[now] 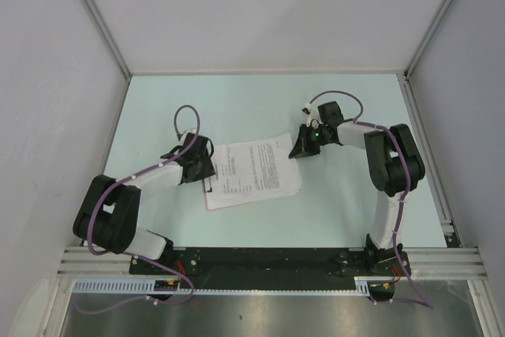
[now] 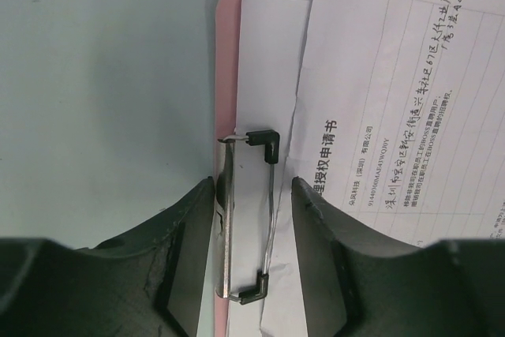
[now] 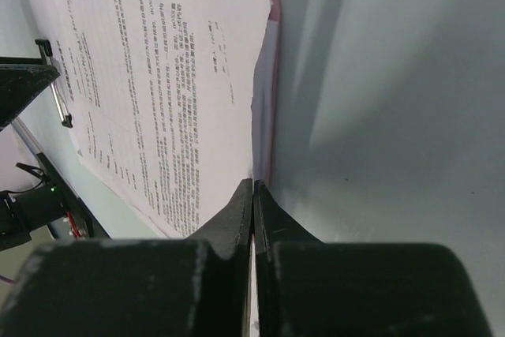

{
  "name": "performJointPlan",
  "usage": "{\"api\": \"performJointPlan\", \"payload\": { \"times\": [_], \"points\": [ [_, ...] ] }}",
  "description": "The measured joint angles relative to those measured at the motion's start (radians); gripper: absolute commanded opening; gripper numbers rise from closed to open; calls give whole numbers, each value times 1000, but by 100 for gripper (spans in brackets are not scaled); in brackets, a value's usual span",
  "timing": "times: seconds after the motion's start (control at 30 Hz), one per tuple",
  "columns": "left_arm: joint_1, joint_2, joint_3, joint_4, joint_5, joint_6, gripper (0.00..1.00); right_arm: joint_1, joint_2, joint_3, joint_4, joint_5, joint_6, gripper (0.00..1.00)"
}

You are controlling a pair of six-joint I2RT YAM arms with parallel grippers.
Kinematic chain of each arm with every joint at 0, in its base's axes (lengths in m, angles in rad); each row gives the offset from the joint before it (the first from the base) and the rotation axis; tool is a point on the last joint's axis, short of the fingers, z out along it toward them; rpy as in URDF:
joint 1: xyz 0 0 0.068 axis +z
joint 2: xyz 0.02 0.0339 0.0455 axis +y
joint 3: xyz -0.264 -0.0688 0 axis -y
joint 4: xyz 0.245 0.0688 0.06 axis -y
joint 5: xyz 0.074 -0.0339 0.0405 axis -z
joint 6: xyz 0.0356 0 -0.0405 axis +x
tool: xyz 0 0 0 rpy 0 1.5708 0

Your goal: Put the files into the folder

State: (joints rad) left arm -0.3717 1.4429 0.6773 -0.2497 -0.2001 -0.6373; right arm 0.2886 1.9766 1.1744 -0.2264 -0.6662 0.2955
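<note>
The files (image 1: 254, 171) are white printed sheets lying skewed on the pink folder, which is almost fully covered in the top view. In the left wrist view the folder (image 2: 227, 76) shows as a pink strip with its metal clip (image 2: 237, 219) at the short edge. My left gripper (image 2: 252, 199) is open, with one finger on each side of the clip; the left finger touches the clip's bar. My right gripper (image 3: 252, 189) is shut on the far edge of the files (image 3: 158, 92), beside the folder's pink edge (image 3: 274, 76).
The pale green table (image 1: 260, 100) is enclosed by white walls at the back and on both sides. A metal rail (image 1: 268, 262) runs along the near edge by the arm bases. The right arm (image 1: 390, 163) stands right of the papers.
</note>
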Motion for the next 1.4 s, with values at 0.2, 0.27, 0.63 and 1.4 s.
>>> {"api": "performJointPlan", "payload": {
  "times": [0.2, 0.27, 0.63, 1.4],
  "points": [
    [-14, -11, -6, -11, 1, -18, 54, -21, -10, 0, -31, 12, -19, 0],
    [-19, -25, -14, -16, 3, -19, 57, -39, -16, 0, -53, 16, -33, 0],
    [-32, -97, -57, -79, 2, -45, 57, -64, -40, -1, -96, 19, -84, 0],
    [-80, -3, 6, -59, -67, -43, 3, -31, -44, -9, -100, -7, -111, 0]
  ]
}}
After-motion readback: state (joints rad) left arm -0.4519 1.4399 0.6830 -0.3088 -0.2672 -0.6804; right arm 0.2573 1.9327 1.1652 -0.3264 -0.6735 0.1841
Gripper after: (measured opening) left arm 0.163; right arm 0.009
